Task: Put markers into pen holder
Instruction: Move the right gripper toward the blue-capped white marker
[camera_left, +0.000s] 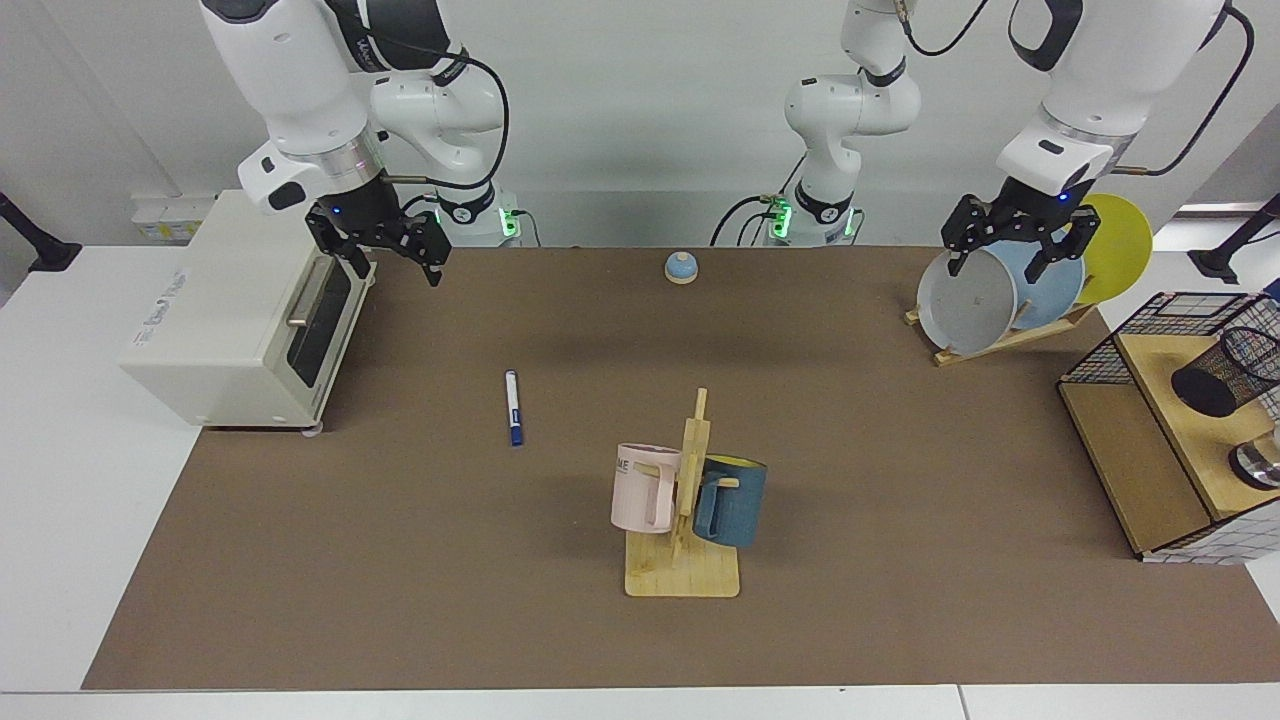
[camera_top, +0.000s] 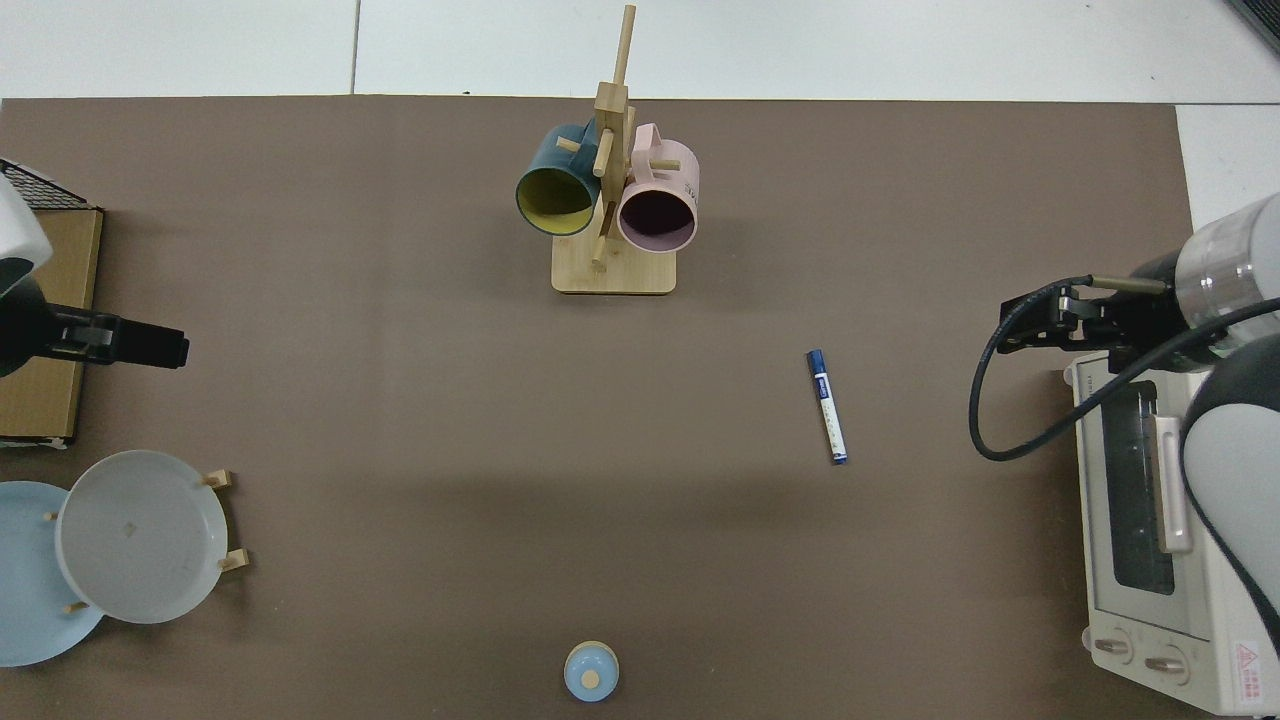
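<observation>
While the marker (camera_left: 512, 407) lies flat on the brown table (camera_left: 400, 560), out in the open between the toaster oven (camera_left: 235, 315) and the wooden mug rack (camera_left: 686, 520), I see neither arm touching it. Its dark blue cap points toward the bottom of the facing view, and in the top view the marker (camera_top: 827, 405) sits well apart from everything else.

I have the right gripper (camera_left: 383, 248) hanging in the air beside the upper corner of the toaster oven, its fingers (camera_left: 431, 262) spread with nothing between them. The left gripper (camera_left: 1008, 252) hovers high over the table in front of the plate rack, fingers likewise spread and empty.

The pen holder (camera_left: 1228, 371) lies on its side on the wooden shelf (camera_left: 1165, 400) at the side of the table, behind a wire grille, dark round end facing the camera. A shiny silver object (camera_left: 1258, 465) sits near it on the same shelf. A pink mug (camera_left: 643, 487) and a blue mug (camera_left: 732, 499) hang on the rack, and a small blue knob-topped lid (camera_left: 681, 267) rests near the back edge.
</observation>
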